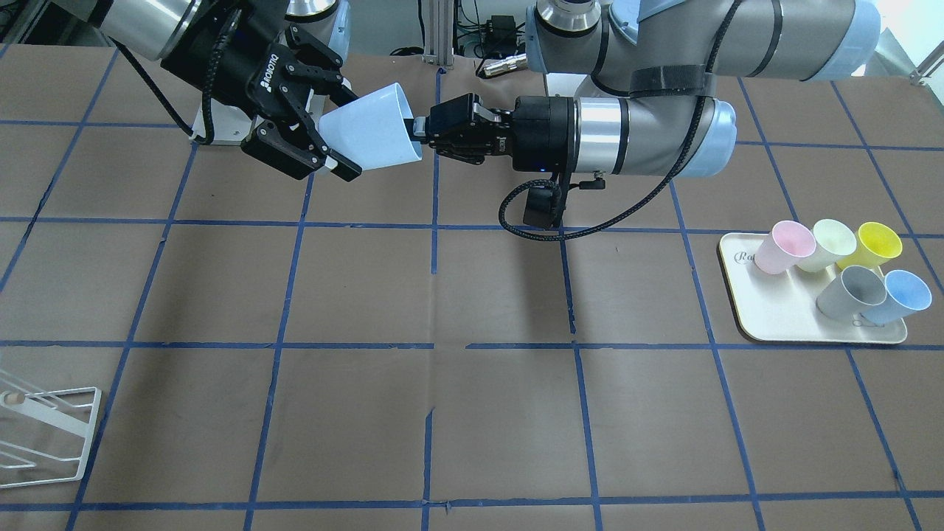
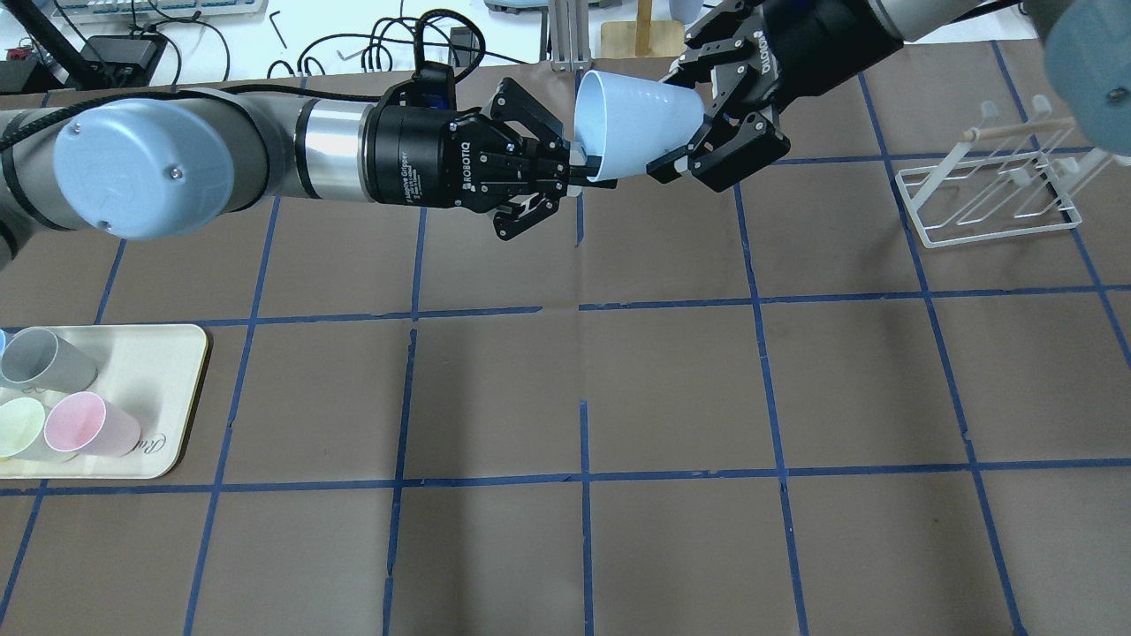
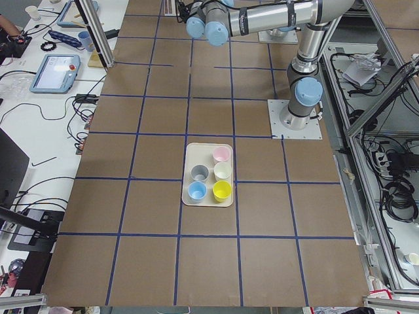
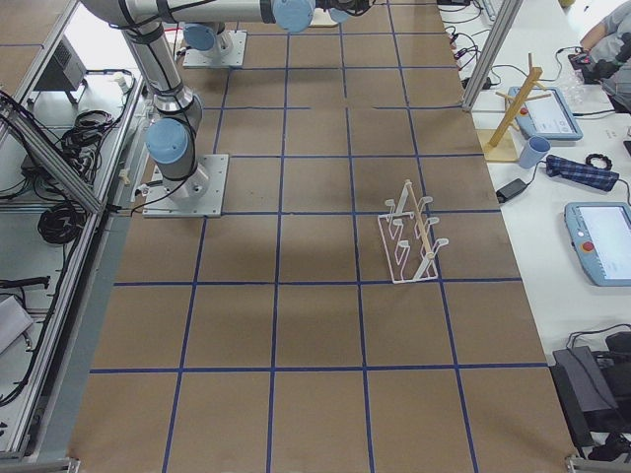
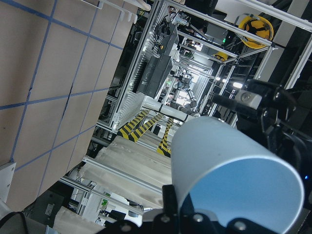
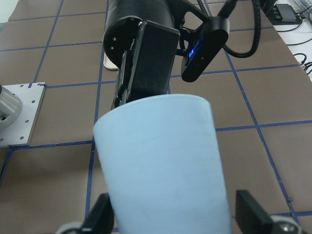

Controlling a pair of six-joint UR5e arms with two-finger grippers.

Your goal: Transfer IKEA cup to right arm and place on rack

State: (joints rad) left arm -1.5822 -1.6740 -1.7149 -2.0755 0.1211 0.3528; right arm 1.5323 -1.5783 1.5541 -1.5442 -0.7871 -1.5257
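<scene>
The pale blue IKEA cup [image 2: 632, 119] hangs on its side above the far middle of the table, also visible in the front view as the IKEA cup [image 1: 369, 133]. My left gripper [image 2: 588, 168] is shut on its rim, one finger inside the mouth and one outside. My right gripper [image 2: 685, 128] straddles the narrow base end, jaws open; in the right wrist view a small gap shows between the cup [image 6: 161, 170] and each finger. The white wire rack [image 2: 990, 190] stands on the table to the right, and no cup is on it.
A cream tray [image 1: 782, 310] holds pink [image 1: 782, 247], pale green [image 1: 826, 243], yellow [image 1: 874, 243], grey [image 1: 848, 291] and another blue cup [image 1: 896, 295]. A braided cable loop [image 1: 531, 221] dangles under the left wrist. Brown table with blue tape grid.
</scene>
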